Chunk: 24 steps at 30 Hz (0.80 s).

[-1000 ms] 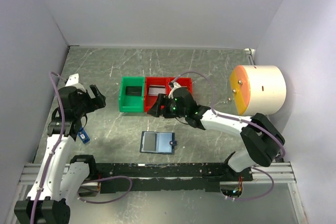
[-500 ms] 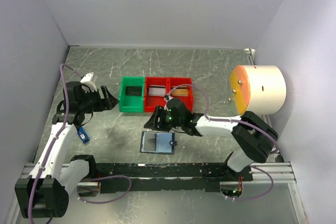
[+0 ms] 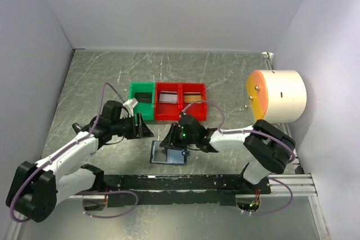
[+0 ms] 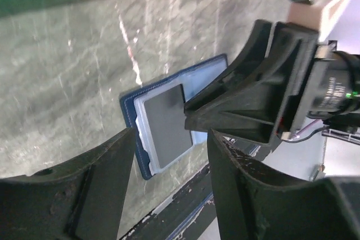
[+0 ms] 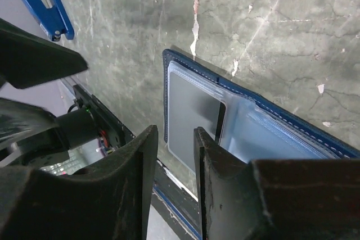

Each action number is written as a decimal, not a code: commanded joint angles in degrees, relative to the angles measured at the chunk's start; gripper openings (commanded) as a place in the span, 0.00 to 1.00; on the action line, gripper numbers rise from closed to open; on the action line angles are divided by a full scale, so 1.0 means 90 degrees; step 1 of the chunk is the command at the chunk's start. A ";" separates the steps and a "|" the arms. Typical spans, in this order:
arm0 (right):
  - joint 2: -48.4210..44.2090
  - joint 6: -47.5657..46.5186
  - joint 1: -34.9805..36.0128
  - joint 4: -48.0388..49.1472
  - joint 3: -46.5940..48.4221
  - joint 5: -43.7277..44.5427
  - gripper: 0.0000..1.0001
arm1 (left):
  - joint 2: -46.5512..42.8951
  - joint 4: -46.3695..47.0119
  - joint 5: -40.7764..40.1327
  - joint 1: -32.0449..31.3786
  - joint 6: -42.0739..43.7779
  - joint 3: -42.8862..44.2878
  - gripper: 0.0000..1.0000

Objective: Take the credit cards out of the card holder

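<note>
The navy card holder (image 3: 179, 154) lies open and flat near the front rail, also in the left wrist view (image 4: 130, 117) and the right wrist view (image 5: 292, 117). A dark grey credit card (image 3: 161, 151) (image 4: 166, 122) (image 5: 191, 113) sits in its left clear pocket. My right gripper (image 3: 167, 140) (image 5: 174, 133) hovers over the holder's left half, jaws narrow but apart, nothing between them. My left gripper (image 3: 146, 130) (image 4: 171, 139) stands just left of the holder, open and empty, facing the right gripper. Other credit cards lie in the bins: dark (image 3: 144, 98), silvery (image 3: 167, 97), tan (image 3: 193, 98).
A green bin (image 3: 133, 109) and a red double bin (image 3: 180, 114) stand behind the holder. A large white cylinder with an orange face (image 3: 277, 96) is at the right. The black rail (image 3: 185, 182) runs along the front edge. A blue tag (image 5: 45, 4) lies to the left.
The left arm swung in from the far left to beside the holder. The right gripper came forward from the bins to above the holder. Both pairs of jaws narrowed.
</note>
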 commanded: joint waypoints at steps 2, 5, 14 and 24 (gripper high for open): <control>-0.0034 0.0127 0.0027 -0.0241 -0.0048 0.0367 0.32 | 0.0147 0.0548 -0.0299 -0.0409 -0.0680 -0.0411 0.61; -0.0119 0.0074 0.0028 -0.0476 -0.0047 0.0462 0.31 | 0.0193 0.0862 -0.0346 -0.0708 -0.0912 -0.0655 0.60; -0.0154 0.0136 0.0026 -0.0496 -0.0384 0.0351 0.30 | 0.0592 0.0970 -0.0798 -0.1455 -0.1064 -0.0671 0.54; 0.0282 0.0024 -0.0048 -0.0257 -0.0189 -0.0035 0.16 | 0.1079 0.1190 -0.1317 -0.1975 -0.1338 -0.0763 0.39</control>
